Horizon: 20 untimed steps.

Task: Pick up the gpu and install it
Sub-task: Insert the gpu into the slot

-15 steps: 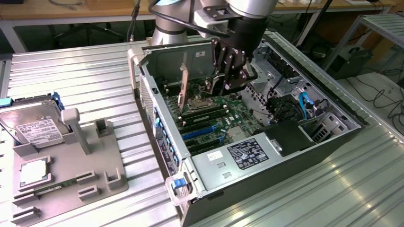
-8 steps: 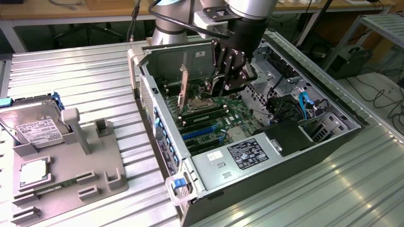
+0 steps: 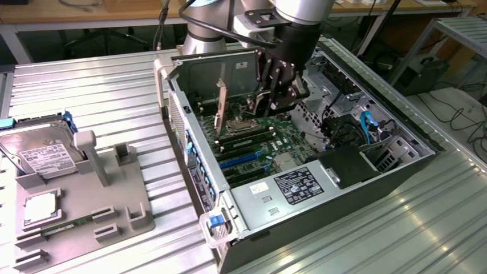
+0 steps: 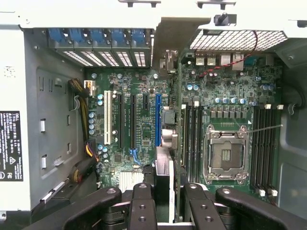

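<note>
Green flat gpu card (image 4: pixel 169 143) w/ silver bracket is pinched edge-on in the black gripper (image 4: pixel 165 194), jaws partly closed, over the open pc case (image 3: pixel 199 171); imo any tilt and it misses the blue slot (image 4: pixel 158 120).

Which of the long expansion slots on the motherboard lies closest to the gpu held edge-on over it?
The long blue slot: it runs right alongside the gpu. The white slot and the black slots lie farther off on its other side.
</note>
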Motion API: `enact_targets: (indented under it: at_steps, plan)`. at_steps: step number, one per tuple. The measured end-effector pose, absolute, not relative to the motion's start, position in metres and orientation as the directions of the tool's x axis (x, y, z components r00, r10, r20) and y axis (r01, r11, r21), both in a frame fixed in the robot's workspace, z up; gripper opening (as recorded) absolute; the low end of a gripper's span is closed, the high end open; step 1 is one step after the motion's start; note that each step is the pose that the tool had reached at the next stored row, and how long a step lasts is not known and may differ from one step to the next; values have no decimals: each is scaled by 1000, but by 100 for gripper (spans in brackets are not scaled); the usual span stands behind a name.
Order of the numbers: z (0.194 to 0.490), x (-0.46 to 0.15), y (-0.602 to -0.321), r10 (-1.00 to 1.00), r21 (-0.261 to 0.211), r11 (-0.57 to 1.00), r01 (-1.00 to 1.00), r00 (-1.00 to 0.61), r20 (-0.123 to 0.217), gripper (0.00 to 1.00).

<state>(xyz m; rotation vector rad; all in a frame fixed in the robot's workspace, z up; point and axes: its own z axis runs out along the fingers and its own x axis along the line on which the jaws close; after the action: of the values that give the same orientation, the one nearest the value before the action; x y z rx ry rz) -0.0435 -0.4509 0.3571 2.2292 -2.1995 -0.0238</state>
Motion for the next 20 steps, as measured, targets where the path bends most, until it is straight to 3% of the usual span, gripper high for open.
enact_targets:
  at_steps: [20]
  plan:
    - [353,-43,-451,-1000,18,-13,-1000,13,-4,28]
